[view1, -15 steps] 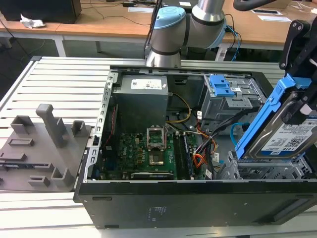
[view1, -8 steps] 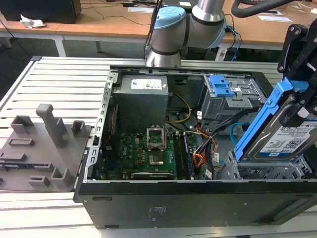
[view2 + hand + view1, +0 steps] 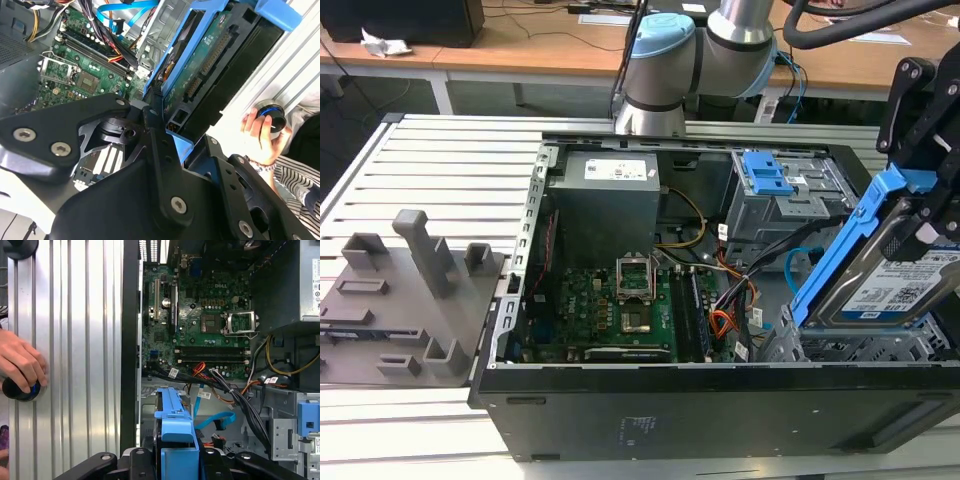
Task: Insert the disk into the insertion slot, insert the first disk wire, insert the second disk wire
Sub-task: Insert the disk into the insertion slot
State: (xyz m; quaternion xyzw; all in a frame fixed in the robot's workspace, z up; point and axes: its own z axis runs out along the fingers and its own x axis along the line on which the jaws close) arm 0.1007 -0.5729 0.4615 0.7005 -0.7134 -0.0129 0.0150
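The disk [image 3: 885, 285] sits tilted at the mouth of the insertion slot [image 3: 850, 350], at the exterior view's right, near side of the case. The gripper [image 3: 925, 200] jaws are clenched on its blue carrier. Recommended: square the carrier to the cage walls and hold it clear of the second disk wire [image 3: 220, 418]

**Plastic, Sheet Metal, Ribbed Aluminium**

The disk [image 3: 910, 270] had a smooth silver metal lid, a glossy paper label [image 3: 880, 298] and a bright blue plastic frame. The insertion slot [image 3: 855, 350] was bare perforated sheet metal. The counter [image 3: 440, 170] was ribbed matt silver metal. The tool [image 3: 180, 460] looked matt black. The second disk wire [image 3: 219, 419] was smooth light-blue plastic.
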